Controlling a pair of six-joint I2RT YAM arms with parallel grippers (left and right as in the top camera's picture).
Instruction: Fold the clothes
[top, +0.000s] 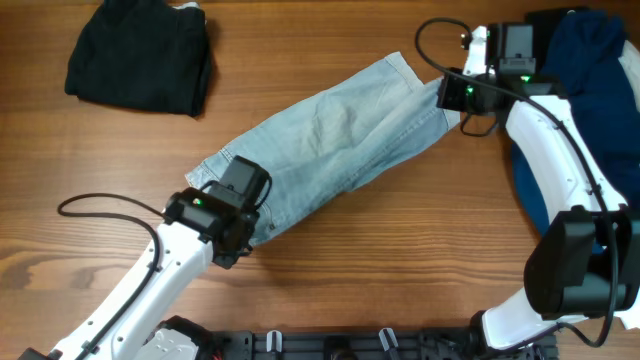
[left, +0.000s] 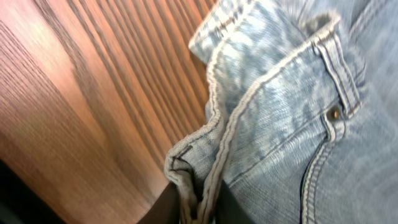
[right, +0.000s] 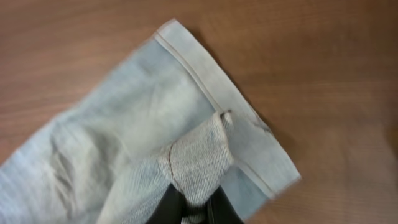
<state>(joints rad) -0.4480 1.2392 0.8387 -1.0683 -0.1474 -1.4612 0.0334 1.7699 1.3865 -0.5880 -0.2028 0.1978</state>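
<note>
Pale blue jeans (right: 118, 124): leg end spread diagonally over brown wooden table (right: 311, 62). Stitched hem (right: 205, 81) running from upper centre to lower right, flat on wood. Right gripper (right: 194, 210) at bottom edge, dark fingers (right: 163, 208) pinching turned-up flap (right: 196, 158) of cloth, paler woven underside exposed. Flap tip held above hem. Soft creases across fabric at left.

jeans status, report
Left gripper shut on jeans at waistband end. Right gripper shut on a leg hem. Jeans stretched diagonally across table. Black garment and navy garment off at far corners, not in the way.
</note>
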